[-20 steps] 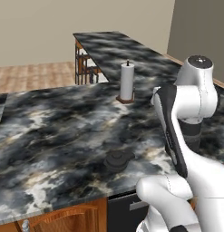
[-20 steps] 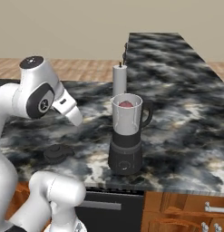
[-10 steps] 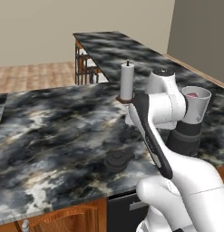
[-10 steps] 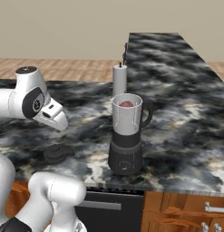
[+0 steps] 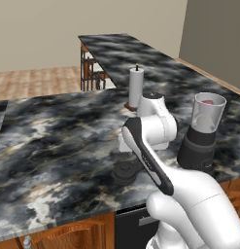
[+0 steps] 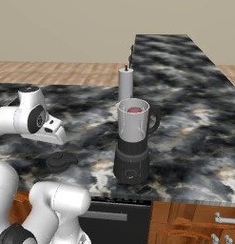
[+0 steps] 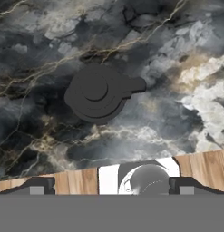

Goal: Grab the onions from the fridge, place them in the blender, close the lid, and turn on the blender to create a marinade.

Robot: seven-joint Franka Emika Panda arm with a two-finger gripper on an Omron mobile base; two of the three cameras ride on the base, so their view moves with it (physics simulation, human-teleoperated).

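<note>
A dark marbled worktop (image 6: 195,143) is running across the kitchen, w/ a second stretch reaching back toward a beige wall. The blender (image 6: 132,143) is standing near the front edge, jar open at the top, a red-purple onion (image 6: 134,110) sitting inside it. The lid (image 7: 99,93) is lying flat on the worktop, knob up, well left of the blender in the right base view (image 6: 60,160). The arm is bending low over the lid, hand pointing down at it; claw's tips (image 7: 109,185) are sitting far apart at the hand view's bottom, not touching the lid. A paper towel roll (image 5: 136,86) is standing upright behind the arm.
</note>
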